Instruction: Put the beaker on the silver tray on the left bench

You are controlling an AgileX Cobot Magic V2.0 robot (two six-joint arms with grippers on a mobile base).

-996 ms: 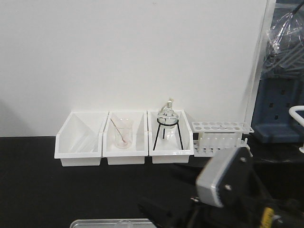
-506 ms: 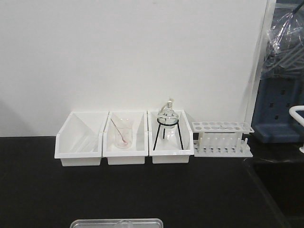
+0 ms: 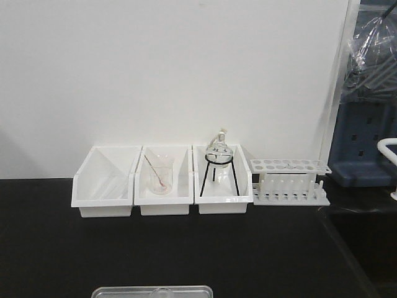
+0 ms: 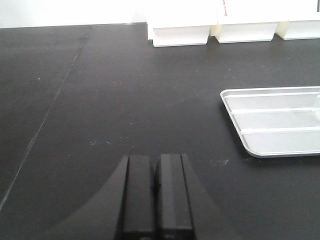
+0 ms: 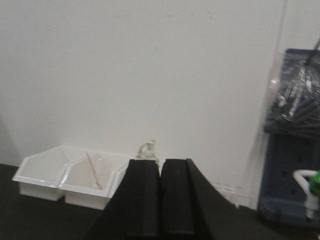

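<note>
The silver tray (image 3: pixel 124 291) lies on the black bench (image 3: pixel 62 254) at the bottom edge of the front view. A clear glass rim, the beaker (image 3: pixel 162 290), shows just inside the tray. In the left wrist view the tray (image 4: pixel 270 135) lies to the right, and a faint glass edge shows at the frame's right border. My left gripper (image 4: pixel 155 161) is shut and empty, low over the bare bench, left of the tray. My right gripper (image 5: pixel 160 164) is shut and empty, raised and facing the back wall.
Three white bins (image 3: pixel 162 186) stand along the wall; the middle one holds a beaker with a reddish rod (image 3: pixel 158 177), the right one a flask on a wire stand (image 3: pixel 218 158). A white tube rack (image 3: pixel 289 181) stands to their right. A blue cabinet (image 3: pixel 366 143) stands far right.
The right arm, seen at the lower right of the front view a second ago, has left that view. The tray and the beaker rim have not moved.
</note>
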